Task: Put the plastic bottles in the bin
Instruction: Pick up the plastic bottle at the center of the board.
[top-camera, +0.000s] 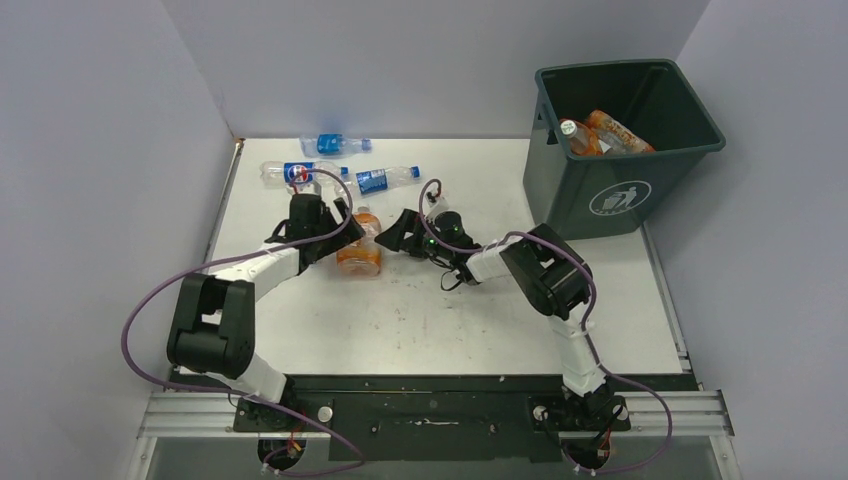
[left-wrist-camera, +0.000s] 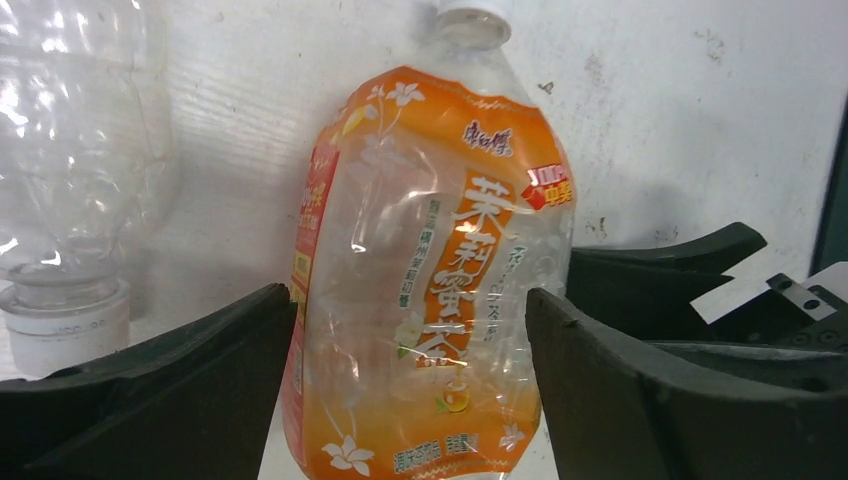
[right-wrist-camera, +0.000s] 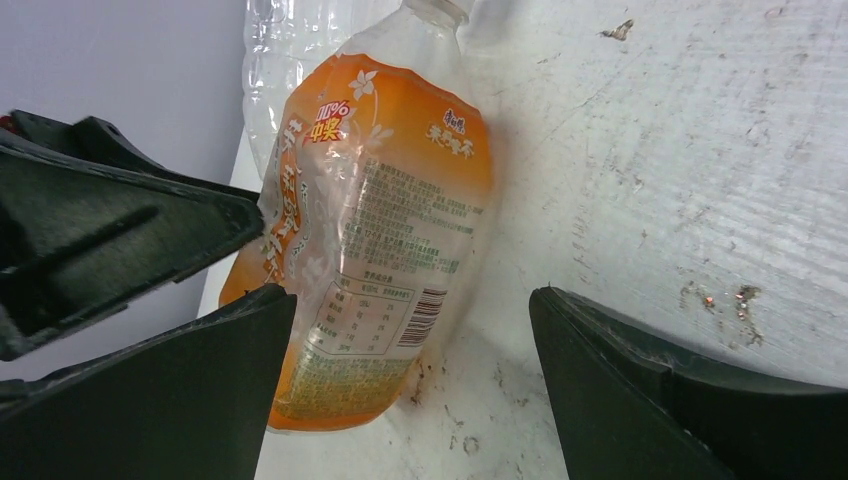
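An orange-labelled plastic bottle (top-camera: 358, 247) lies on the table between my two grippers. My left gripper (top-camera: 343, 233) straddles it. In the left wrist view the bottle (left-wrist-camera: 430, 280) fills the gap of the left gripper (left-wrist-camera: 408, 295). Both fingers stand right at its sides, and it does not look squeezed. My right gripper (top-camera: 393, 238) faces it from the other side, open. In the right wrist view the bottle (right-wrist-camera: 385, 220) lies by the left finger of the right gripper (right-wrist-camera: 412, 292), with bare table across the rest of the gap. The bin (top-camera: 600, 200) stands at the back right.
Three clear bottles with blue labels lie behind the grippers (top-camera: 335, 145), (top-camera: 295, 172), (top-camera: 385, 180). One clear bottle (left-wrist-camera: 70, 170) is close to the left gripper's left finger. Orange bottles (top-camera: 605, 133) lie inside the bin. Grey walls enclose the table.
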